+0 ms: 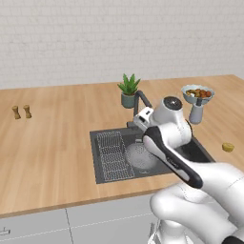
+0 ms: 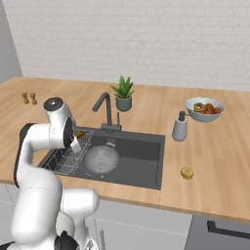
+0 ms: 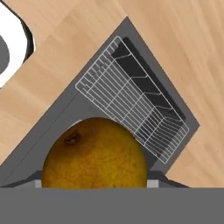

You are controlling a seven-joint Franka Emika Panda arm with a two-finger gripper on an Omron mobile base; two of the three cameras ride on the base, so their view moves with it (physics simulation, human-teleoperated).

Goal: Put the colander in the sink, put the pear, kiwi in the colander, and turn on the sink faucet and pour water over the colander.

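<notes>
above sink (image 3: 65,118), pear (image 3: 94,153) in claw (image 2: 78,140)

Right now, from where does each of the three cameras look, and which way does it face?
Left base view: behind the arm's left, looking down at the sink; arm at lower right.
Right base view: behind its right; arm at lower left, kiwi on the counter.
Hand view: looks down past the pear onto the wire rack.
Both base views share the colander.

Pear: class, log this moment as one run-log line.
pear held in tool | above sink | colander in sink | kiwi on counter
</notes>
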